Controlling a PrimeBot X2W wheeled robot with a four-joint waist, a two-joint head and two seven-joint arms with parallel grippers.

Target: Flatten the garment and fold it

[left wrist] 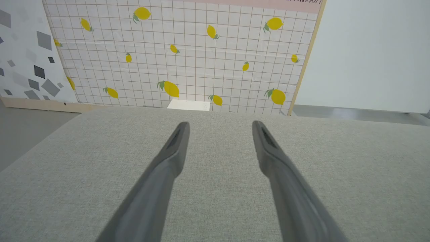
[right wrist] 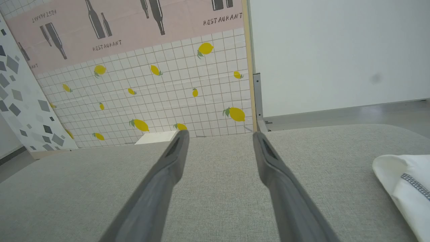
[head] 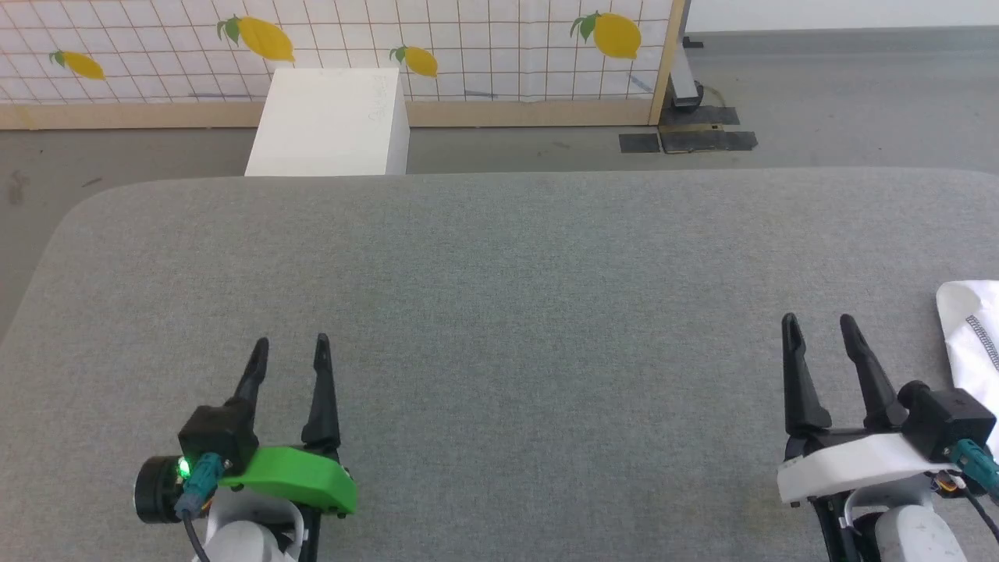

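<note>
The garment (head: 974, 336), white with a dark grey stitched seam, lies at the right edge of the grey table, mostly cut off by the head view's border. In the right wrist view the garment (right wrist: 403, 185) sits at the lower right, beside the fingers. My right gripper (head: 818, 320) hovers open just left of it, nothing between its fingers; the same open gripper (right wrist: 220, 134) points across bare cloth. My left gripper (head: 290, 342) stands open at the lower left, far from the garment, and the left wrist view shows that gripper (left wrist: 220, 124) empty over the table.
The grey fabric-covered table (head: 499, 297) spans the view, with rounded far corners. Behind it a white box (head: 332, 121) stands on the floor against a lemon-patterned tiled panel (head: 468, 47). A metal stand foot (head: 687, 94) sits at the back right.
</note>
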